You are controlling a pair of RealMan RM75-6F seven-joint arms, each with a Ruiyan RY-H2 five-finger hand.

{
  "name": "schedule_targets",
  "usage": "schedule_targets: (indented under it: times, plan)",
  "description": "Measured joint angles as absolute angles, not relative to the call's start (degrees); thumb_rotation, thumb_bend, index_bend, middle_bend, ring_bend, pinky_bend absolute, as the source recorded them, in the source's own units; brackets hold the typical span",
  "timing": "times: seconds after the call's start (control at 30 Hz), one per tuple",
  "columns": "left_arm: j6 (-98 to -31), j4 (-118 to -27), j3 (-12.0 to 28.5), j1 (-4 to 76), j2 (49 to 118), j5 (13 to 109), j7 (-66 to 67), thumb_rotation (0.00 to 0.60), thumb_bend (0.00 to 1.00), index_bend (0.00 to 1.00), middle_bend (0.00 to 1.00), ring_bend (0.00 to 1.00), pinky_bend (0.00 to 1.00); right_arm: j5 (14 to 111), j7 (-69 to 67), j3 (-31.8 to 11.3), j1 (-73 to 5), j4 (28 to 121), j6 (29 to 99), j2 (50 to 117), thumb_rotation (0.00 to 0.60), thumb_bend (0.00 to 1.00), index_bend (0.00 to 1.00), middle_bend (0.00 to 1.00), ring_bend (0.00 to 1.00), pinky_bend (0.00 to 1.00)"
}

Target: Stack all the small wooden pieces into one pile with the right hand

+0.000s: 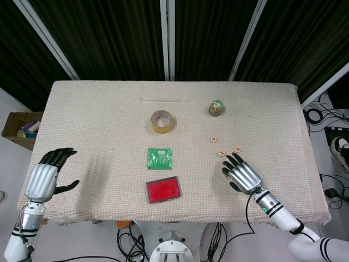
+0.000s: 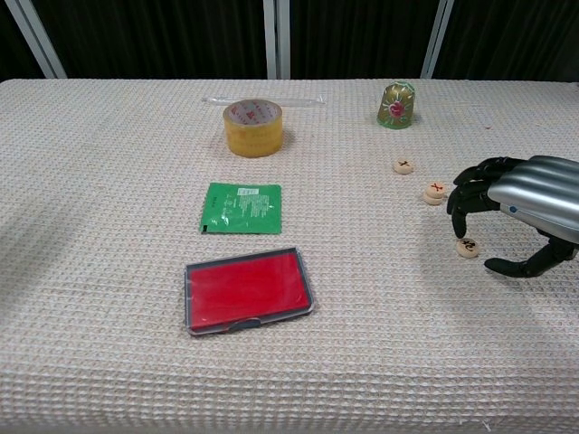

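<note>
Lower left of head view: left hand (image 1: 48,176) idle, fingers apart, empty, over the woven table (image 1: 98,120) edge. Centre right, wooden pieces: one (image 2: 403,166) apart, a small stack (image 2: 435,192), one (image 2: 467,247) nearest. Right hand (image 2: 522,210) arched above that nearest piece, fingers spread, holding nothing. Likely mid-pickup; next needs a pinch, then a lift onto the stack. Dark curtains (image 1: 109,33) behind.

Round wooden pieces (image 2: 435,192), scattered, mostly unstacked
</note>
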State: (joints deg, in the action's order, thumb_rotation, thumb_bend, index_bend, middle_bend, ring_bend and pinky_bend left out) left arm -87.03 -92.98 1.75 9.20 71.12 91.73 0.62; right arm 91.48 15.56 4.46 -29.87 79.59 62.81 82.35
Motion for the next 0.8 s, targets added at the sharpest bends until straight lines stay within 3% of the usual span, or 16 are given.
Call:
schedule_targets:
  times: [0.27,0.57,0.8]
  plan:
    - [-87.3,-92.6,1.7,8.8,71.1,91.4,0.2,0.6,0.0,0.22,0.2,0.18,0.23,90.7,16.2,3.6,-30.9,78.4,60.1,83.6,0.6,0.29,0.43,0.27,0.09,0.14]
    - [-87.6,-92.1,1.6,8.5,71.1,91.5,-0.3,0.6,0.0,0.22,0.2,0.18,0.23,90.5,16.5,2.6,-30.9,77.8,60.9,84.1,0.6,0.36,0.53,0.31,0.09,0.15]
    - [-87.6,-92.2,1.6,8.4,71.1,91.5,-0.3,0.6,0.0,0.22,0.2,0.18,0.23,88.5,16.2,-1.2,-31.8,80.6,61.7,80.8,0.6,0.36,0.53,0.31,0.09,0.14]
